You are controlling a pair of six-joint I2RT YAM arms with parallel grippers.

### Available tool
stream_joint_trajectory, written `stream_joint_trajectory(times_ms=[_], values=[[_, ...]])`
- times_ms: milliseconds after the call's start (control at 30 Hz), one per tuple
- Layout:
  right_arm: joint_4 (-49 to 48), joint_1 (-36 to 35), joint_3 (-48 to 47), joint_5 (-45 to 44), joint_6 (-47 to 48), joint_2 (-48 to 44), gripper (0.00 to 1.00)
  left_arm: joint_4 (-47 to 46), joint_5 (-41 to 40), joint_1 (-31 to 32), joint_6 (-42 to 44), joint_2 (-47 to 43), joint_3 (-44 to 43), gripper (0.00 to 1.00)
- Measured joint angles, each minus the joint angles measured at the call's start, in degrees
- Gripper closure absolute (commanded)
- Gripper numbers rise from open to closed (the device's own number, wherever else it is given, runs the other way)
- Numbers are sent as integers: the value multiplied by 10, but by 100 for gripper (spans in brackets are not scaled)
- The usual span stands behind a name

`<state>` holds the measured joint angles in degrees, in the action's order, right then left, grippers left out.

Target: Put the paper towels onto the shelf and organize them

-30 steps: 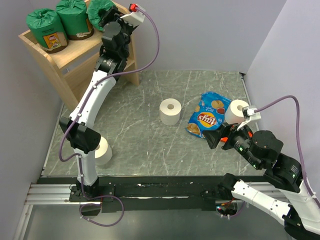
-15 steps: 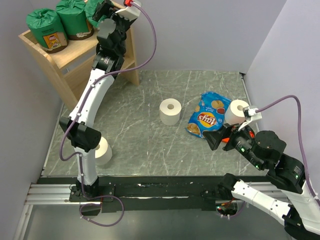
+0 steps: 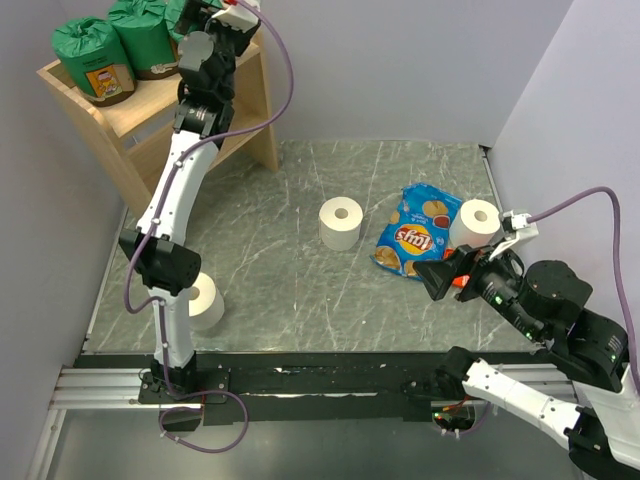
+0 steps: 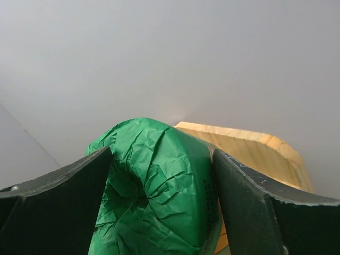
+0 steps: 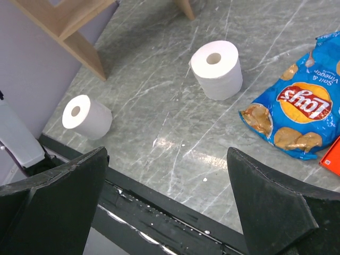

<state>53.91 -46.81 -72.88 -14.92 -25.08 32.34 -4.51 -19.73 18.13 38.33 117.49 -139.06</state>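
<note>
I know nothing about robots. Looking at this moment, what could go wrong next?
1. The left hand grips a wrapped green roll near a corner of the shelf; released there, it might tip off.
2. Setting it down could nudge the neighbouring green roll already on top.
3. The open right hand may snag the chip bag lying right beside the white roll if it reaches there.

2 green-wrapped rolls (image 3: 93, 52) (image 3: 148, 32) stand on the wooden shelf (image 3: 130, 118); the left hand (image 3: 200, 20) seems to grip a 3rd green roll (image 3: 181, 14) beside them. On the tabletop (image 3: 290, 300) sit 3 white rolls: middle roll (image 3: 341, 222), left roll (image 3: 208, 302) behind the left arm (image 3: 175, 190), right roll (image 3: 475, 222) just beside the Lay's bag (image 3: 412, 235).
</note>
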Motion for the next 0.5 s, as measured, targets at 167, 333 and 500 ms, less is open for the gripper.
stream_joint_trajectory(times_ms=[167, 333, 500], values=[[1, 0, -2, 0, 1, 16, 0, -12, 17, -4, -28, 7, -3, 12], [-2, 0, -2, 15, 0, 27, 0, -26, 31, -8, -56, 16, -14, 11], [-13, 0, 15, 26, 1, 28, 0, -42, 74, -21, -103, 16, -14, 11]])
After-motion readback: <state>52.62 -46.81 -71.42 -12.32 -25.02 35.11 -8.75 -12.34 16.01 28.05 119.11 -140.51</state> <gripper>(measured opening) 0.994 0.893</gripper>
